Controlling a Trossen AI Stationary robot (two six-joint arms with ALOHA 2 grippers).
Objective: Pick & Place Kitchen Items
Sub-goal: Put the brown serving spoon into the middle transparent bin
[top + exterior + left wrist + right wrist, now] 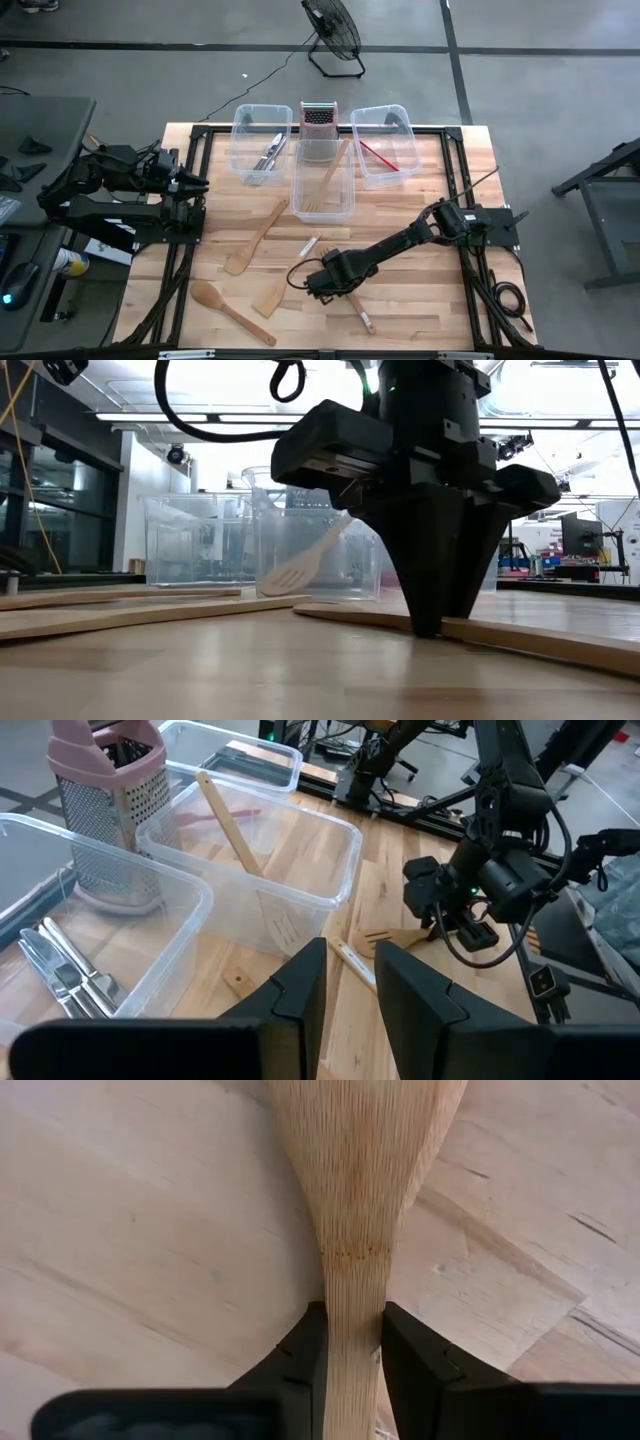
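**Right gripper clamped on a pale wooden utensil, near-centre of table**

- Right gripper [322, 285]: lowered to the butcher-block wooden table [420, 300] near its front centre. Its dark fingers [300, 1355] press both sides of the narrow neck of a pale wooden fork-spatula [355, 1190], which lies flat on the boards; the jaws are closed down to the width of that handle. The low view shows the fingertips meeting the wood at the table surface.
- Left gripper [350, 995]: held back over the table's left edge, jaws nearly closed with a slim gap, holding nothing.
- Large pale wooden spoon [228, 307]: flat at near left.
- Long pale wooden spatula [256, 238]: flat, left of centre.
- Short broad wooden spatula [272, 297]: just left of the right gripper.
- Clear plastic bin, far left [243, 150]: holds silver metal cutlery [271, 152].
- Clear plastic bin, centre [300, 195]: holds a slotted wooden utensil [328, 183], leaning.
- Clear plastic bin, far right [395, 170]: holds a red utensil [378, 155].
- Metal box grater with pinkish top [318, 122]: upright, far centre between the bins.
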